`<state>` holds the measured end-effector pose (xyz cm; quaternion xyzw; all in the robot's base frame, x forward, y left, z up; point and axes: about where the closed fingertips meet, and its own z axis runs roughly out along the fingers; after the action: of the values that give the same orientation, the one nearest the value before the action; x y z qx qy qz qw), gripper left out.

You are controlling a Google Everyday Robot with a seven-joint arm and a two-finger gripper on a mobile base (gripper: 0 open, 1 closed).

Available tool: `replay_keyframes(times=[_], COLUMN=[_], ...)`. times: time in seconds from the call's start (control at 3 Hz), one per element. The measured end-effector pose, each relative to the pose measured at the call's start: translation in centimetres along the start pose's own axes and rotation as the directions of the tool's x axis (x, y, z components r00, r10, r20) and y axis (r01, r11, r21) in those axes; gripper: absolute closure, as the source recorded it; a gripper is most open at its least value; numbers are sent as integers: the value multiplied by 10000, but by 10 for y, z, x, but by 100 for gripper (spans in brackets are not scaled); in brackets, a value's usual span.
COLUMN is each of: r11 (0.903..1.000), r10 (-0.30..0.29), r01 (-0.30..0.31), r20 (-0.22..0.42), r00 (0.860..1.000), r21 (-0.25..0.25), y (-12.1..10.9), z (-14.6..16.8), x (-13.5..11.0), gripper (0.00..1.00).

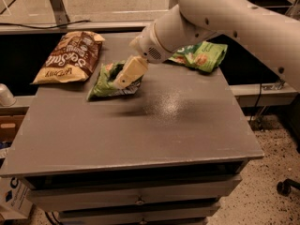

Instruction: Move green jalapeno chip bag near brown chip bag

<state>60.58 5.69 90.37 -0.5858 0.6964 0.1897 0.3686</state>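
The green jalapeno chip bag (108,82) is olive green and crinkled, at the back left of the grey table (140,130). My gripper (123,78) reaches in from the upper right. Its cream fingers (130,70) are open at the bag's right side, and the bag sits on the tabletop. The brown chip bag (69,56), with white lettering and a tan end, lies flat at the table's back-left corner. It is just left of the green bag, with a small gap between them.
A brighter green chip bag (200,55) lies at the back right of the table. My white arm (225,18) spans the upper right. Drawers (140,191) front the table. A pale round object (5,95) sits off the left edge.
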Motion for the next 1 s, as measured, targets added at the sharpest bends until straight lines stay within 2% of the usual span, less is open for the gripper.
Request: replay_keyframes(times=[0.33,0.67,1.0], r11=[9996,9999,9980], r10=[-255,-104,473], r01=[255,104,-484], r20=[31,140,271], r00=[9997,9998,9985], r21=[-126,27,396], y=[11,17,24], z=[-1,-19,-45], x=[-10,-7,10], gripper=[0,0,0])
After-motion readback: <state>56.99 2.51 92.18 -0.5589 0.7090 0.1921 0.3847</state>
